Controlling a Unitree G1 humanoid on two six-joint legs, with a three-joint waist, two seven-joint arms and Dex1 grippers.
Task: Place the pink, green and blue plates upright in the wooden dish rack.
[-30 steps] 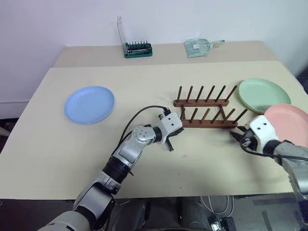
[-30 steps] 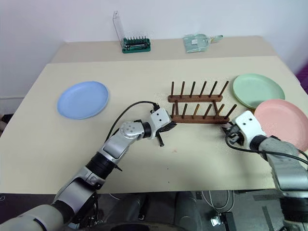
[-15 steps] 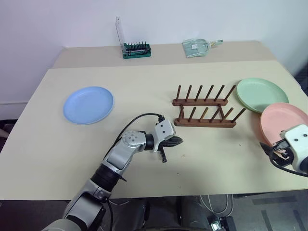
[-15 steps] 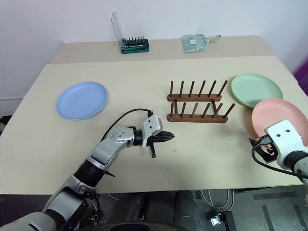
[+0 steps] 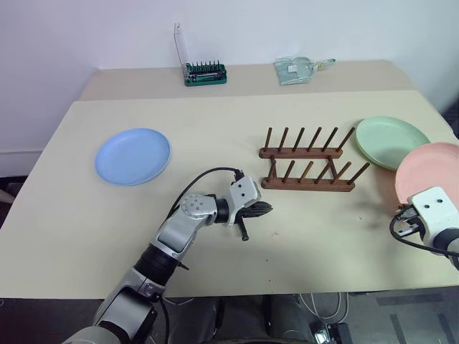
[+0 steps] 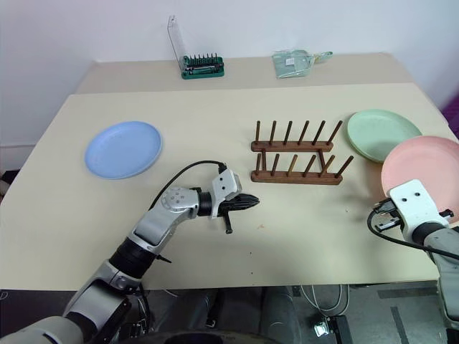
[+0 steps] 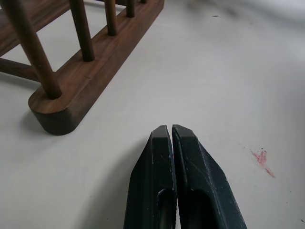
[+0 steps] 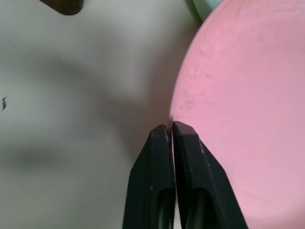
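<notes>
The pink plate [image 5: 434,168] sits at the table's right edge, tilted up at its near rim and overlapping the green plate [image 5: 391,141] behind it. My right gripper [image 8: 170,128] is shut on the pink plate's [image 8: 238,95] near rim. The wooden dish rack [image 5: 307,166] stands empty at centre right. My left gripper [image 5: 267,209] hovers shut with nothing in it, just short of the rack's [image 7: 86,86] left end and pointing right. The blue plate [image 5: 133,155] lies flat at the far left.
A green screwdriver-bit holder [image 5: 206,72] and a clear plastic bag [image 5: 295,69] lie on the raised shelf at the back. A small red mark [image 7: 261,157] is on the tabletop near my left gripper. The table's right edge runs close by the pink plate.
My right gripper swung from the rack's right end to the pink plate, opened, then shut on its rim; the plate has tilted up. My left gripper drew back from the rack.
</notes>
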